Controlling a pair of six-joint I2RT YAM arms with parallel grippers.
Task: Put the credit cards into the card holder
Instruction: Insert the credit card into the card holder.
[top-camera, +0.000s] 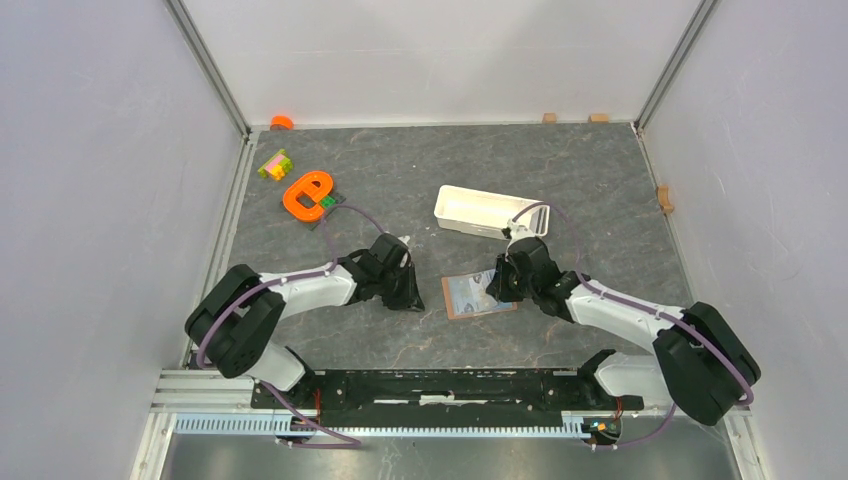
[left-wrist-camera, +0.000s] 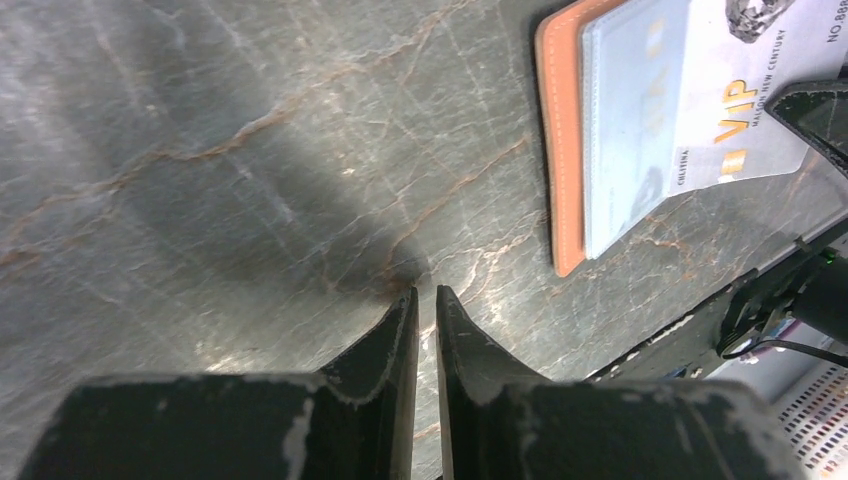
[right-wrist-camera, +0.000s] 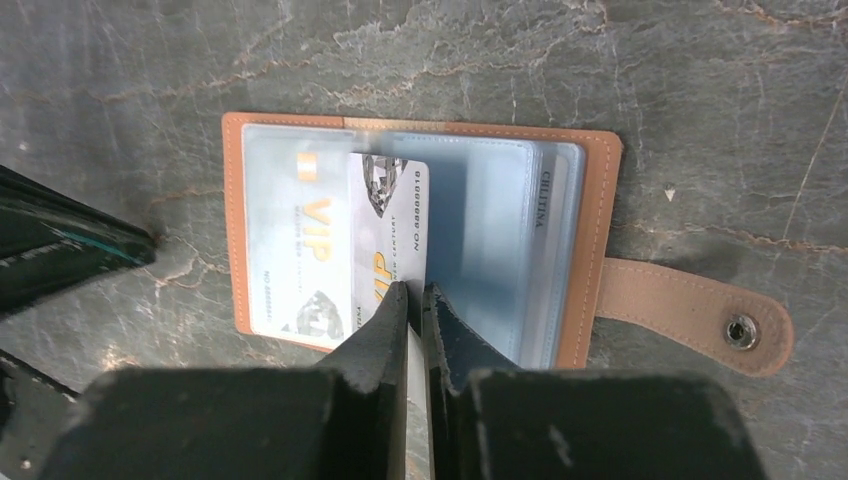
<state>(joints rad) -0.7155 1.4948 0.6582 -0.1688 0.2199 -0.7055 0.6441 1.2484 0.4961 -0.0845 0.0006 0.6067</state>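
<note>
Lying open and flat on the grey marbled table (top-camera: 420, 180), between the tips of the two arms, the card holder (right-wrist-camera: 600, 200) is tan leather with pale stitching round its edge. Clear plastic sleeves are stacked inside it, and a strap (right-wrist-camera: 670, 305) on one side ends in a small round snap (right-wrist-camera: 741, 331). A loose credit card (right-wrist-camera: 390, 200), pale with gold "VIP" lettering and a diamond picture, lies over the middle of the open sleeves. The right gripper (right-wrist-camera: 415, 290) is clamped on its near edge, a thin white sliver of card showing between the fingers.

The left gripper (left-wrist-camera: 427, 292) hangs over bare table just beside the holder's outer edge, touching neither the holder nor a card. Its fingers are drawn almost together with nothing between them.

Well apart at the far left sit an orange loop-shaped object (top-camera: 308, 195) on a green base, a small toy of coloured blocks (top-camera: 274, 165) and an orange cap (top-camera: 281, 122). Small wooden blocks (top-camera: 599, 117) dot the far and right edges.

Beyond the right gripper lies a long white tray (top-camera: 470, 208), its right end crossed by the arm's cable. The holder's outer sleeve contains a second, sleeved credit card (right-wrist-camera: 295, 240), its VIP print dimmed by the plastic.
</note>
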